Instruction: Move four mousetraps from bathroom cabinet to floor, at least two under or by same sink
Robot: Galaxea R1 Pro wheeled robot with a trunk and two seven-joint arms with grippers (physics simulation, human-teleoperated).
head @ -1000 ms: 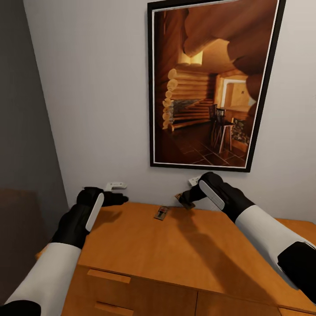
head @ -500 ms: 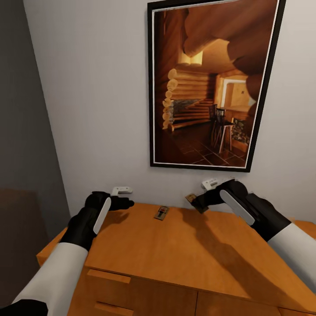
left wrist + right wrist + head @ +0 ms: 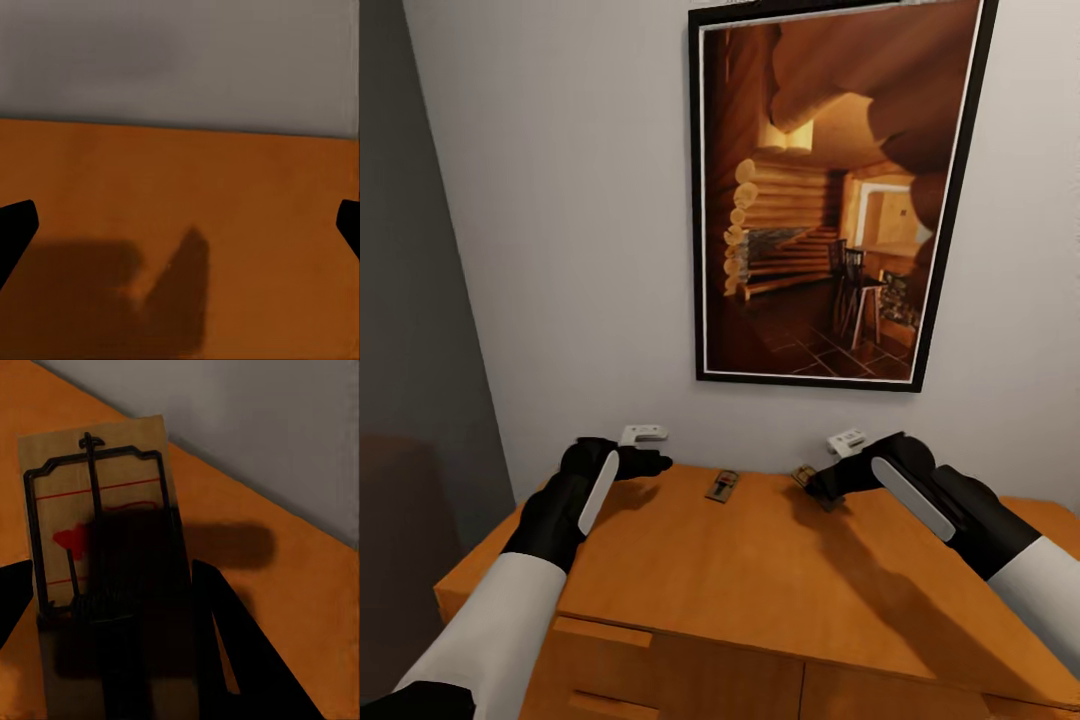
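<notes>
At the near edge of the head view, drawer fronts with tab handles [image 3: 592, 632] are seen below the flat top of the cabinet [image 3: 760, 580], which serves here as the bench. Both arms are reached across that top towards the wall. Between 11 and 12 o'clock from the picture's centre-bottom, the left tool [image 3: 650, 462] is held over bare wood near the back edge; in the left wrist view its two dark fingertips [image 3: 16, 225] are set wide apart with nothing between them, so it is judged to be kept free for a later pick. At about 1 o'clock, the right tool [image 3: 815, 487] is closed on a trap [image 3: 803, 476]; in the right wrist view the trap [image 3: 105, 562] is seen lengthwise between the dark fingers [image 3: 232, 652], its wire bar and red mark facing the camera, its near end gripped and its far end pointing at the wall. Whether it is lifted or touching the wood cannot be told. It is probably held by the end so that the board stays flat for carrying to the floor. A second trap [image 3: 723, 486] lies flat near the back edge, between the two tools, at about 9 o'clock from the right tool and well apart from it. Beyond, a framed picture [image 3: 830, 190] of a log interior hangs on the grey wall [image 3: 560, 220].
</notes>
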